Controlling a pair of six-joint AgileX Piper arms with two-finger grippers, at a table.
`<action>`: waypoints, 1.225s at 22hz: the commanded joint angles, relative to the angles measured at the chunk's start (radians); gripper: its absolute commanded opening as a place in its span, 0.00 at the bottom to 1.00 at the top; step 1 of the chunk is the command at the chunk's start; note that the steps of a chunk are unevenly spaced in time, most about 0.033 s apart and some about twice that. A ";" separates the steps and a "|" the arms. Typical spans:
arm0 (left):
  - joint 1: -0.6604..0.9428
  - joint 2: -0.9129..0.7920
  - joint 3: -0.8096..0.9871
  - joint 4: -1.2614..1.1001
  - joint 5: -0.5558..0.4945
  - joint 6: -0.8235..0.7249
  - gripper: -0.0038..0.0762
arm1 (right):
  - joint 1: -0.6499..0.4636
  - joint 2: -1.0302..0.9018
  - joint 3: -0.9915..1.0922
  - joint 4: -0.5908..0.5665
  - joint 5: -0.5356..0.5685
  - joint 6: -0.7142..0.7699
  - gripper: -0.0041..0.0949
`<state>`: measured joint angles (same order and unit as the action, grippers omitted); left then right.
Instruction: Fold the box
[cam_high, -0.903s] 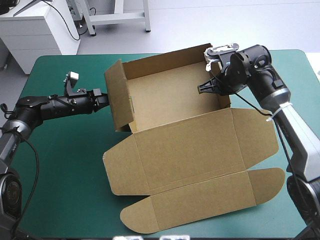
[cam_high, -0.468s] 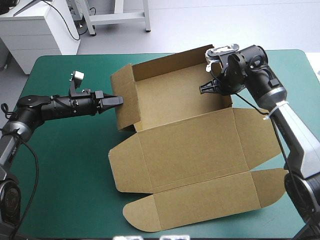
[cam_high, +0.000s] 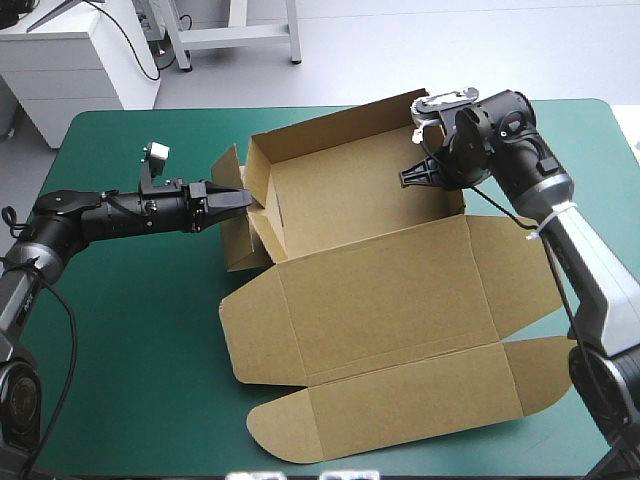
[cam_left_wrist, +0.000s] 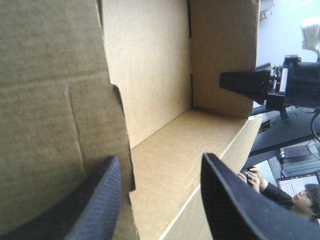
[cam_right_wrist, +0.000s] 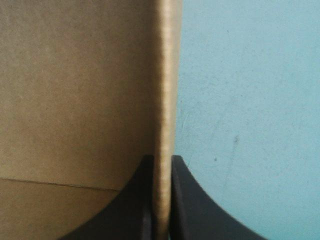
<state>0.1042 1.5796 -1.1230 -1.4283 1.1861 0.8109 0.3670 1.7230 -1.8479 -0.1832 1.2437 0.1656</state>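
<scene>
While right gripper (cam_high: 404, 178) pinches the box (cam_high: 380, 290), left gripper (cam_high: 246, 200) lies level.

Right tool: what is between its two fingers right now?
A raised wall edge of the box, pinched in the right tool; the right wrist view shows it.

The box (cam_high: 350, 190) takes the middle of the table (cam_high: 600, 125): raised walls (cam_high: 330, 125) bar level passage near the far edge, and the flat lid (cam_high: 380, 300) covers the near part. Bare teal-green cover (cam_high: 130, 370) lies open along the left edge.
</scene>
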 joint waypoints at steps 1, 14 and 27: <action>-0.004 -0.043 -0.030 -0.136 0.090 -0.005 0.44 | 0.002 -0.047 -0.029 -0.011 -0.008 0.002 0.02; 0.007 -0.043 -0.064 -0.403 0.105 0.000 0.04 | 0.002 -0.047 -0.029 -0.011 -0.004 0.010 0.02; 0.495 -0.041 -0.125 -0.320 0.105 -0.057 0.04 | -0.002 -0.270 -0.051 0.105 -0.003 -0.016 0.02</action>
<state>0.5724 1.5796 -1.2161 -1.6653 1.1891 0.7584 0.3670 1.5328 -1.8625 -0.1140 1.2437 0.1572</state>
